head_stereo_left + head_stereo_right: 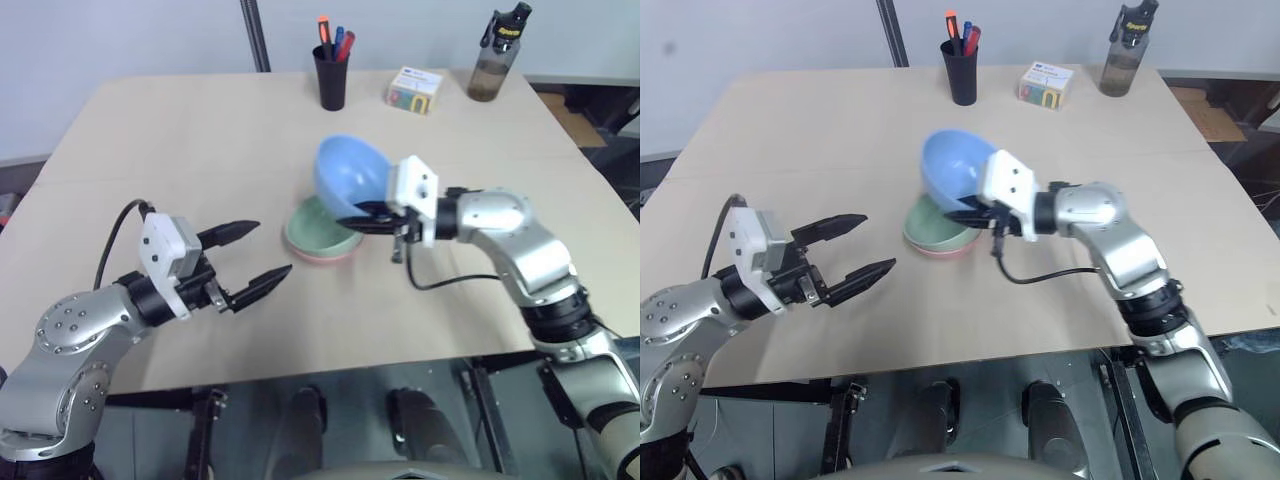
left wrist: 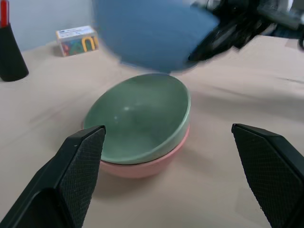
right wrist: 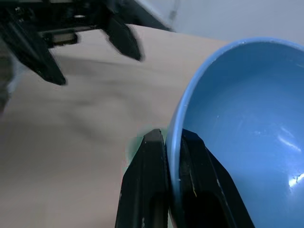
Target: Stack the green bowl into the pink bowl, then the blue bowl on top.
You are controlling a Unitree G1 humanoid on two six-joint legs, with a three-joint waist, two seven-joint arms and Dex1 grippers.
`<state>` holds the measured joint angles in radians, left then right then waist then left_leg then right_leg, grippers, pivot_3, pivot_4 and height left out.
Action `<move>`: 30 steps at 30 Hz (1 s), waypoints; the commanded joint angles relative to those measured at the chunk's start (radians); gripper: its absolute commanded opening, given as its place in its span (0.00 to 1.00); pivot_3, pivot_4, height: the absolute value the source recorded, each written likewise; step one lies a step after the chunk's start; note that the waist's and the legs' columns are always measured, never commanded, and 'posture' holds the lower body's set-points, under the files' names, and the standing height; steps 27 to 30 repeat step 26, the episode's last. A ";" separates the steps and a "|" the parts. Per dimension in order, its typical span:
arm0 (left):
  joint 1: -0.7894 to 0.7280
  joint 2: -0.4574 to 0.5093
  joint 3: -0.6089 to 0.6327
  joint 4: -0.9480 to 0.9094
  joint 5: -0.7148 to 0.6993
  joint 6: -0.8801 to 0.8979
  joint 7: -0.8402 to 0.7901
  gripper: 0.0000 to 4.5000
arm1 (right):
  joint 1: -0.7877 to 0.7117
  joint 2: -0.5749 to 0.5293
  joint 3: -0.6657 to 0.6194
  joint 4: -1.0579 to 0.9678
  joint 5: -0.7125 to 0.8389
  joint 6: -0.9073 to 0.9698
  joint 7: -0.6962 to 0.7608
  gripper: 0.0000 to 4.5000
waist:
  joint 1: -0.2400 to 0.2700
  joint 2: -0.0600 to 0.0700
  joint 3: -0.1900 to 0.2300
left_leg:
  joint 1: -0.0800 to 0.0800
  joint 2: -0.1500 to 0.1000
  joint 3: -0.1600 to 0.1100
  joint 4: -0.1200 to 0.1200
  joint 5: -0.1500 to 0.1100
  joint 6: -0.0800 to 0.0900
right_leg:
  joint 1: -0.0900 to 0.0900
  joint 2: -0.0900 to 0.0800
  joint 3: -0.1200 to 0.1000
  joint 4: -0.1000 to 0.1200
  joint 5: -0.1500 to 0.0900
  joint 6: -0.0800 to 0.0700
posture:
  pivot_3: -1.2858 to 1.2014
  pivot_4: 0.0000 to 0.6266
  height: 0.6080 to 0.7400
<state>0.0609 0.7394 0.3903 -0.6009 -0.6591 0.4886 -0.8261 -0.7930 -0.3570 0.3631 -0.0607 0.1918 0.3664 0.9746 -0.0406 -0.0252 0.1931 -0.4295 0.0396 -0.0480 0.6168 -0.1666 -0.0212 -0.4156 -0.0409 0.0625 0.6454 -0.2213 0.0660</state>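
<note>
Right gripper [image 3: 172, 142] pinches the rim of the blue bowl [image 3: 247, 118], one finger inside, one outside; beyond, over the tan table [image 3: 71, 142], left gripper [image 3: 85, 50] spread apart.

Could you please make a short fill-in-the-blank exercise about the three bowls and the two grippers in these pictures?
1. The green bowl sits inside the ____ bowl.
2. The right gripper is shut on the rim of the ____ bowl, which is tilted above the other two.
3. The left gripper is ____ and holds nothing.
4. The black cup at the far side of the table holds ____.

Missing words: pink; blue; open; pens
</note>
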 commanded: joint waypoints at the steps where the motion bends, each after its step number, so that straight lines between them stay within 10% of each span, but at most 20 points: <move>1: 0.027 0.001 0.044 -0.057 0.000 -0.032 0.017 1.00 | -0.079 0.038 0.031 0.160 -0.097 -0.124 -0.033 0.17 | 0.001 0.000 0.000 | 0.000 0.000 0.000 0.000 0.000 0.000 | 0.000 0.000 0.000 0.000 0.000 0.000 | 0.52 0.24 1.00; 10: 0.104 -0.068 0.084 -0.086 0.015 -0.057 0.119 1.00 | -0.017 -0.021 -0.051 0.033 -0.013 -0.097 0.054 0.87 | 0.002 0.000 0.000 | -0.001 0.000 0.000 -0.002 0.000 0.000 | -0.001 0.000 0.000 -0.001 0.001 0.002 | 0.52 0.24 1.00; 23: 0.232 -0.032 0.202 -0.020 0.020 -0.077 0.060 1.00 | 0.443 -0.453 -0.504 -0.394 0.255 0.247 0.062 0.87 | 0.008 -0.001 0.000 | -0.001 0.000 0.001 -0.001 -0.001 0.000 | 0.000 -0.001 0.001 -0.003 -0.001 0.001 | 0.52 0.24 1.00; 30: 0.243 -0.023 0.215 -0.005 0.018 -0.073 0.048 1.00 | 0.515 -0.488 -0.560 -0.415 0.288 0.261 0.055 0.87 | 0.005 0.000 -0.001 | 0.000 0.000 0.002 -0.002 -0.001 0.000 | 0.000 -0.001 0.001 -0.003 -0.002 0.003 | 0.52 0.24 1.00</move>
